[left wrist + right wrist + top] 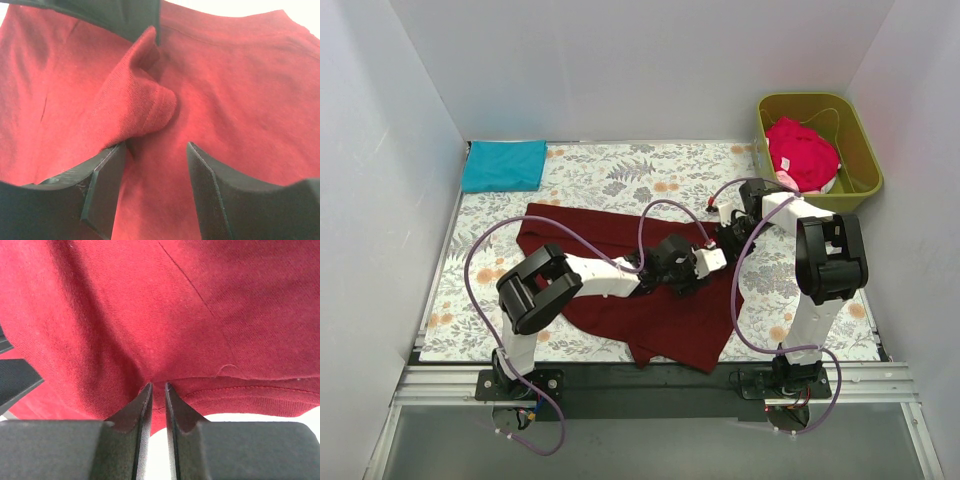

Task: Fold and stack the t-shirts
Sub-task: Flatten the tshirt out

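Note:
The dark maroon t-shirt (590, 230) lies spread and rumpled across the middle of the table. Both grippers meet over its right part. My left gripper (688, 272) (156, 147) hangs open just above the cloth (225, 90). A raised fold of cloth (140, 110) rests against its left finger. My right gripper (722, 240) (157, 386) is shut on the maroon shirt's hemmed edge (240, 395). The teal t-shirt (503, 165) lies folded at the far left corner. A red-pink t-shirt (802, 152) sits bunched in the tub.
The olive-green tub (865, 150) stands at the far right corner. A floral tablecloth (620, 175) covers the table. White walls close in the left, back and right sides. Purple cables loop over both arms.

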Robot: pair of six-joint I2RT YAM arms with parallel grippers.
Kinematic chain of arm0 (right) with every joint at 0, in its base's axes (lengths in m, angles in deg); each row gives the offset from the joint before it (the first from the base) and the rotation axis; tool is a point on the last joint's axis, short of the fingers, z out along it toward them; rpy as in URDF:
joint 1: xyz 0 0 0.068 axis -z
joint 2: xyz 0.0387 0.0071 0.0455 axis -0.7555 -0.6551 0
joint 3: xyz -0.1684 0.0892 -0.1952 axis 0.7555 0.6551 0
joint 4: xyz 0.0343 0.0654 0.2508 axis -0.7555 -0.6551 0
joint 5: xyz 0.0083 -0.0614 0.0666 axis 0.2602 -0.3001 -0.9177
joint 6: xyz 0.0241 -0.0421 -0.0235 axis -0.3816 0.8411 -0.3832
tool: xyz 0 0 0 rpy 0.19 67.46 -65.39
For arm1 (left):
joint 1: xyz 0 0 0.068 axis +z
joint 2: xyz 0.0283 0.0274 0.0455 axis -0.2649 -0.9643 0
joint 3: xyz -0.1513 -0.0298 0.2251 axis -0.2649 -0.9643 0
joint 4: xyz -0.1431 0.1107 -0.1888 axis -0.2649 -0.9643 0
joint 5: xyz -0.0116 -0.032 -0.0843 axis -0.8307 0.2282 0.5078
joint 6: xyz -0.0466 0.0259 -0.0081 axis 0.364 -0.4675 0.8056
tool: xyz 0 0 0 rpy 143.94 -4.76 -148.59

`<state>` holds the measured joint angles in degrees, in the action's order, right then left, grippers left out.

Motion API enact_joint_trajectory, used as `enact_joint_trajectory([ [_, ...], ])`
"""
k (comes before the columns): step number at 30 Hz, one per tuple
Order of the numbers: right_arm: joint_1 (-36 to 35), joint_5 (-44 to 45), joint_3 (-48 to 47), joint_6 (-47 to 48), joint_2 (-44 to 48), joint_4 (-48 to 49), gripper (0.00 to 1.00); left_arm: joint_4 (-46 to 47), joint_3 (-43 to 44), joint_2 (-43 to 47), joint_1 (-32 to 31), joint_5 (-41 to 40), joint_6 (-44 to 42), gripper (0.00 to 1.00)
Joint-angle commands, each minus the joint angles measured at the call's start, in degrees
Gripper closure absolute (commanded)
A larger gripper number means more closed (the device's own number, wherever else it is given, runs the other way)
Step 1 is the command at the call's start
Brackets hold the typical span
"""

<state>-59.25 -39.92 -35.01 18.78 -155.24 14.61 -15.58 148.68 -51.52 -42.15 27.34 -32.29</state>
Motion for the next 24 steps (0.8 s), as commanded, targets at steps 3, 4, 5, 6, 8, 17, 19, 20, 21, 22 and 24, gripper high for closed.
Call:
enact_joint_trajectory([
  [3, 0.68, -1.15, 0.34, -0.32, 0.41, 0.94, 0.79, 2.39, 4.13, -2.22, 2.14, -2.89, -0.99, 0.49],
  [4, 0.77, -1.15, 0.52, -0.23, 0.23, 0.85, 0.78, 2.39, 4.66, -3.00, 2.41, -2.99, -0.81, 0.48],
  [5, 0.68, -1.24, 0.61, -0.14, 0.23, 0.85, 0.78, 2.48, 5.19, -3.36, 3.11, -3.07, -0.73, 0.48],
  [6, 0.86, -1.24, 0.52, -0.05, 0.15, 0.85, 0.78, 2.48, 5.72, -3.71, 3.37, -3.07, -0.73, 0.48],
  [8, 0.94, -1.24, 0.61, 0.03, -0.12, 0.94, 0.78, 2.39, 6.77, -4.59, 3.81, -2.99, -0.90, 0.48],
  [17, 1.12, -1.51, 0.78, 0.30, -0.56, 0.94, 0.79, 3.71, 7.56, -4.59, 4.08, -2.64, -1.52, 0.48],
  [19, 1.03, -1.33, 0.70, 0.47, -0.30, 0.94, 0.79, 3.62, 8.27, -4.94, 4.43, -2.20, -1.43, 0.48],
  [20, 1.38, -1.15, 0.78, 0.65, -0.12, 0.68, 0.79, 3.36, 9.05, -5.12, 5.04, -1.41, -1.25, 0.48],
  [21, 1.56, -1.15, 0.35, 0.74, 0.32, 0.59, 0.78, 3.01, 9.50, -5.29, 5.39, -0.62, -0.56, 0.49],
  [22, 1.82, -1.15, 0.17, 0.91, 1.28, 0.50, 0.77, 1.96, 9.85, -5.47, 5.75, 0.17, -0.38, 0.49],
  [24, 2.88, -1.33, -1.40, 1.96, 2.42, -0.64, 0.74, -0.41, 12.21, -6.00, 6.63, 2.36, -0.20, 0.50],
])
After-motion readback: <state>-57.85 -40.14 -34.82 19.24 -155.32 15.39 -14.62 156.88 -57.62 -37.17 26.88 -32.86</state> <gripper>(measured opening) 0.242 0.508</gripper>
